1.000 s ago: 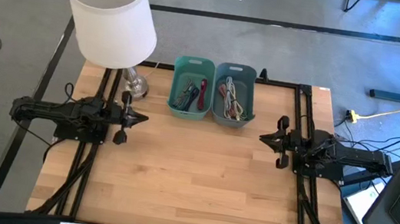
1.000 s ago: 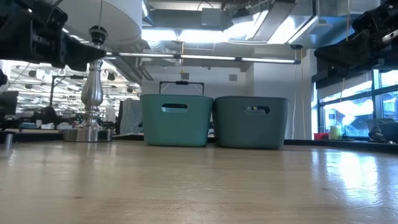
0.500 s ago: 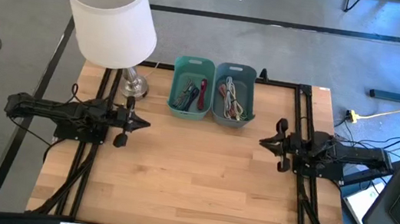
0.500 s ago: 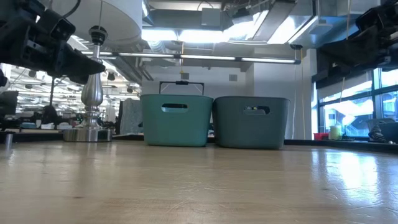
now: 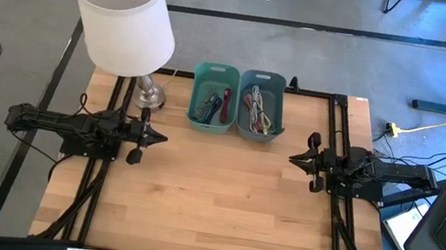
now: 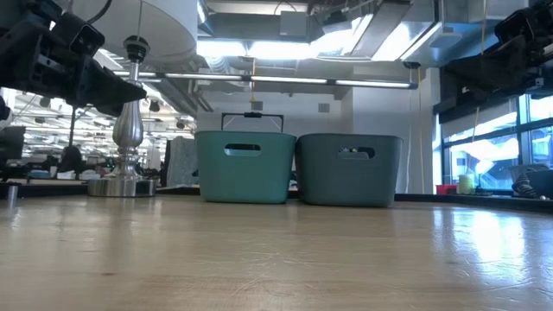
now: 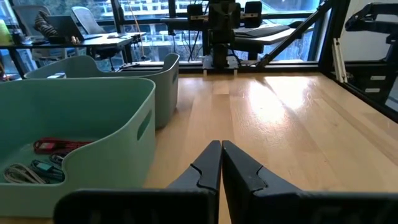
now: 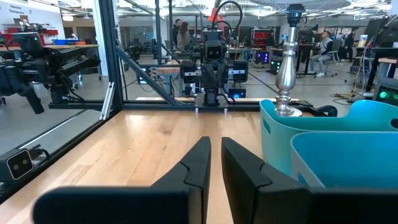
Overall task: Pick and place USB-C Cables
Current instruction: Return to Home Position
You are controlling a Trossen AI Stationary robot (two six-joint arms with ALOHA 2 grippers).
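Observation:
Two bins stand side by side at the table's far edge. The green bin [image 5: 213, 98] holds several folded cable bundles; a red one [image 7: 59, 146] and a teal one [image 7: 40, 169] show in the left wrist view. The blue-grey bin [image 5: 261, 106] holds cream and red bundles [image 5: 258, 111]. My left gripper [image 5: 165, 139] hovers shut above the table's left part, pointing right, short of the green bin [image 7: 93, 124]. My right gripper [image 5: 291, 157] hovers slightly open over the right part, pointing left, with the bins [image 8: 323, 143] to its far side.
A lamp with a white shade [image 5: 125, 17] and a silver base [image 5: 150, 94] stands at the far left corner, close to the left arm. Black frame rails [image 5: 336, 131] run along both table sides. Bare wood [image 5: 214, 193] lies between the grippers and the near edge.
My left gripper has tipped its fingers slightly downward and shifted a little toward the near edge, then held still. The bins and cables have stayed where they were.

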